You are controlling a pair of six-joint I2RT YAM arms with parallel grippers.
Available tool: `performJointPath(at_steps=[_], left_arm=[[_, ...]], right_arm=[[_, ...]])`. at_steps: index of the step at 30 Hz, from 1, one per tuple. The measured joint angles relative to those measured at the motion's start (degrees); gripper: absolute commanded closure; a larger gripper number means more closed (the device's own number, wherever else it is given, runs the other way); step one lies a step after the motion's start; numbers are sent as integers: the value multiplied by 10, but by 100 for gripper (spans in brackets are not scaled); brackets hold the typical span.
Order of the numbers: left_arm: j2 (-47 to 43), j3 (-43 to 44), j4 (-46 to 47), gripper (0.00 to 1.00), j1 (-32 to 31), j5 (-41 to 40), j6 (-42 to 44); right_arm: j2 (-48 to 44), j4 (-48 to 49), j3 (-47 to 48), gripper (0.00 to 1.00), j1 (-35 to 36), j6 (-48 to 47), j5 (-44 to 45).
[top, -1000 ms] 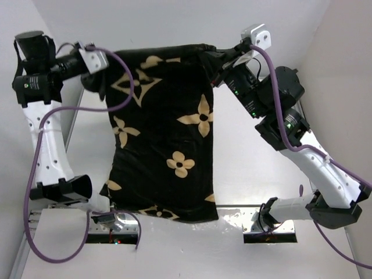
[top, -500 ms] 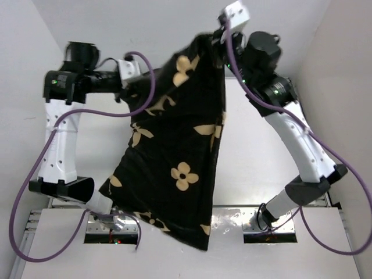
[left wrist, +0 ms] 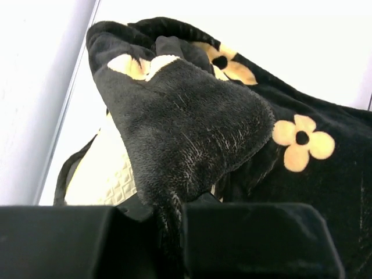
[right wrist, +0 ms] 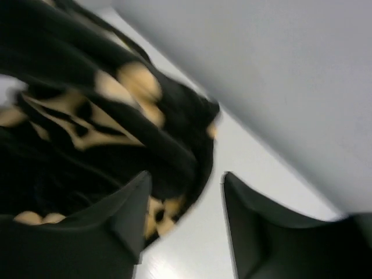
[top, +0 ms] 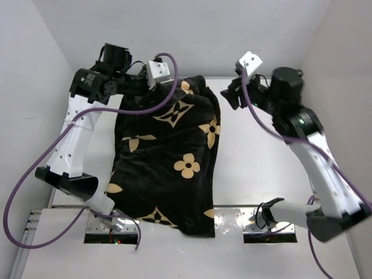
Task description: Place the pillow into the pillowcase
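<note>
The black pillowcase (top: 168, 163) with tan flowers lies bulging on the table, stretching from the far middle to the near edge. My left gripper (top: 141, 87) is at its far left corner, shut on a fold of the black fabric (left wrist: 186, 122); the jaws (left wrist: 168, 212) pinch it tight. A pale quilted patch of the pillow (left wrist: 107, 171) shows inside the case opening in the left wrist view; it is hidden in the top view. My right gripper (top: 231, 96) hangs open and empty just right of the case's far right corner (right wrist: 174, 133), with bare table between its fingers (right wrist: 186, 195).
White walls close in the table on the far side, left and right. The arm bases and metal mounting plates (top: 270, 232) sit at the near edge; the case's near end overhangs between them. Purple cables loop from both arms.
The case was held up by both grippers and now lies lowered on the table. My right gripper has let go of its corner and moved off to the right. My left gripper still holds.
</note>
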Motion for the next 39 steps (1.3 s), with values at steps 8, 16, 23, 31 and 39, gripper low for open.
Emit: performJointPath(at_steps=[8, 16, 23, 31, 39], left_arm=[[0, -1, 16, 100, -43, -37, 2], [-13, 18, 3, 100, -49, -46, 15], [-25, 41, -11, 100, -70, -56, 29], [-2, 107, 226, 100, -15, -168, -82], [3, 269, 444, 100, -4, -140, -146]], right_arm=[[-26, 69, 52, 1, 192, -143, -58], [146, 61, 55, 1, 202, -232, -42], [211, 121, 115, 100, 151, -173, -78], [294, 226, 311, 100, 146, -72, -3], [252, 464, 327, 100, 308, -227, 99]])
